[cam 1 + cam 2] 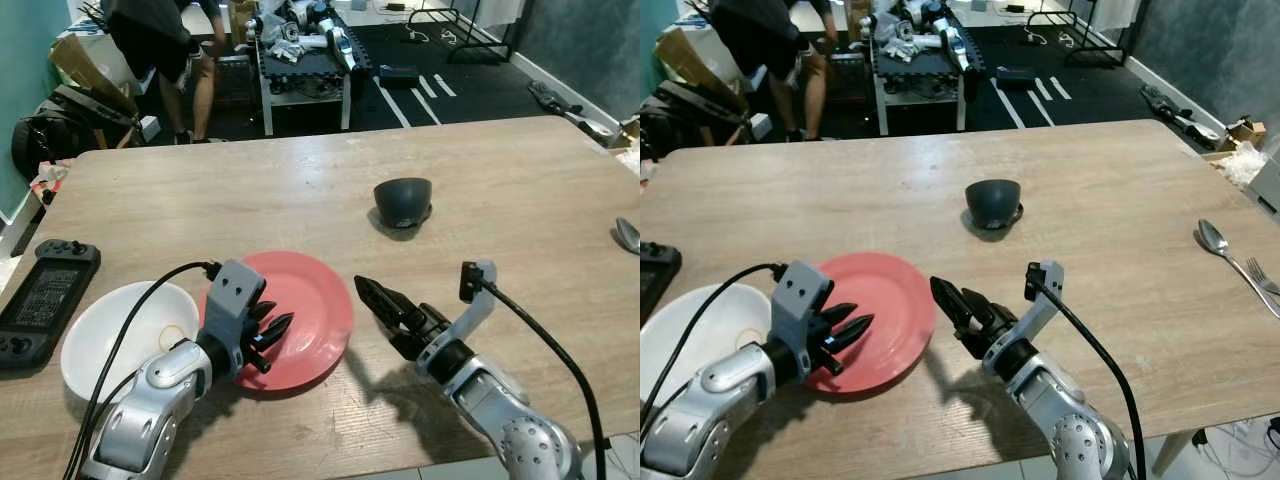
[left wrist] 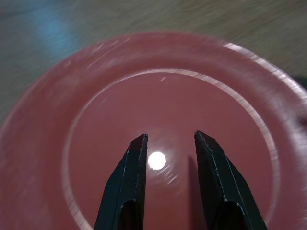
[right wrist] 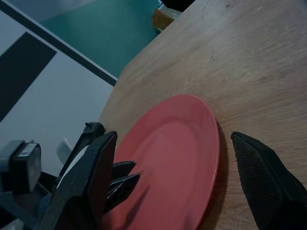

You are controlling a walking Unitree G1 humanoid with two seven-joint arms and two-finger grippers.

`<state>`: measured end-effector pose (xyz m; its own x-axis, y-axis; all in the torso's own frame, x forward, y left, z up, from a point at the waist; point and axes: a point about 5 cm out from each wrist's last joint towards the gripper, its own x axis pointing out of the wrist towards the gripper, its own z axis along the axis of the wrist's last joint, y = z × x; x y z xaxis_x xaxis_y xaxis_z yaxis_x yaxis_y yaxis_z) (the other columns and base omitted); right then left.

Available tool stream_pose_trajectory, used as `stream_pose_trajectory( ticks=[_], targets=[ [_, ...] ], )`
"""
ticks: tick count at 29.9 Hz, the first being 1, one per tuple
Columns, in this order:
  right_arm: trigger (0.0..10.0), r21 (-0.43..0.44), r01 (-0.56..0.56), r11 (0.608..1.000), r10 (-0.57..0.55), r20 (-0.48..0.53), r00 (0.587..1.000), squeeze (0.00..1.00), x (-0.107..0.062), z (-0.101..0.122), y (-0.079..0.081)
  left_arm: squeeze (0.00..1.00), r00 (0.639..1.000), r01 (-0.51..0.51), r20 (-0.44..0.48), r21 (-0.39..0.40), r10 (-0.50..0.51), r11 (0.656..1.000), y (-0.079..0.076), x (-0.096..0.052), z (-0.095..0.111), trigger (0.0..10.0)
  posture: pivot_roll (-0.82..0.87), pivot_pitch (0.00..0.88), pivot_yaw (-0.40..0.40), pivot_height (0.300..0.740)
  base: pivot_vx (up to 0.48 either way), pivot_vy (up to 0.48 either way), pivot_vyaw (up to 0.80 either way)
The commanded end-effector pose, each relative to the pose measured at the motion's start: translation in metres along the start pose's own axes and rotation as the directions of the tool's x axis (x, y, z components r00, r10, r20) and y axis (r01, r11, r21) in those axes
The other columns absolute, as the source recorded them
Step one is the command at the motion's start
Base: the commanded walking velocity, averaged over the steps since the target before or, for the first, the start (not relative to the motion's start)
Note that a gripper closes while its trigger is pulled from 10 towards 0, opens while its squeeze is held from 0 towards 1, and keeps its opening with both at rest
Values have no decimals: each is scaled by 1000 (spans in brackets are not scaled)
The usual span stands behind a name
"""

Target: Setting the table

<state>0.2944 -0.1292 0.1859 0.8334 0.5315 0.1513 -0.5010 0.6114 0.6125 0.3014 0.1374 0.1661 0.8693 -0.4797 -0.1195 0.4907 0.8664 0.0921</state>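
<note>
We hover our left gripper [image 1: 272, 330], fingers parted, over the red plate [image 1: 310, 290]; our right gripper [image 1: 385, 300] waits open just beside. Stiff, glossy, likely slippery and breakable: we'd pinch its rim.

Two silver arms, black cables looped along each; left gripper [image 1: 272, 330] and right gripper [image 1: 375, 297]: long black pointed fingers, grey wrist brackets.
</note>
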Motion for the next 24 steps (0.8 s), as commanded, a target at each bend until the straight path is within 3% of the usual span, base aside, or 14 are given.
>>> stream_pose_trajectory(
  ticks=[1, 5, 7, 12, 18, 24],
  targets=[
    [10000, 3, 6, 1000, -6, -20, 1000, 0, 0, -2, -2, 0, 998, -53, -21, -10, 53, 999, 4, -4, -9, 10000, 144, 143, 69, 740, 0, 0, 0],
    [10000, -2, -2, 1000, 2, -20, 1000, 0, 1, -2, 1, 0, 992, -125, -33, -20, 124, 992, 14, -9, -12, 10000, 143, 143, 64, 740, 0, 0, 0],
    [10000, -5, -6, 1000, 6, -24, 1000, 0, 1, -3, 2, 0, 981, -193, -40, -11, 192, 981, 27, -13, -14, 10000, 140, 143, 61, 740, 0, 0, 0],
    [10000, -5, -20, 1000, 20, -27, 999, 0, 0, -4, 5, 0, 968, -246, -43, 2, 246, 969, 41, -15, -13, 10000, 137, 143, 62, 740, 0, 0, 0],
    [10000, -6, -26, 1000, 26, -21, 999, 0, 1, -3, 6, 0, 969, -246, -33, 5, 246, 969, 42, -11, -11, 10000, 131, 144, 61, 740, 0, 0, 0],
    [10000, -10, -36, 999, 36, -17, 999, 0, 4, -2, 8, 0, 983, -178, 35, -17, 178, 984, 34, -1, 2, 10000, 128, 147, 61, 740, 0, 0, 0]
  ],
)
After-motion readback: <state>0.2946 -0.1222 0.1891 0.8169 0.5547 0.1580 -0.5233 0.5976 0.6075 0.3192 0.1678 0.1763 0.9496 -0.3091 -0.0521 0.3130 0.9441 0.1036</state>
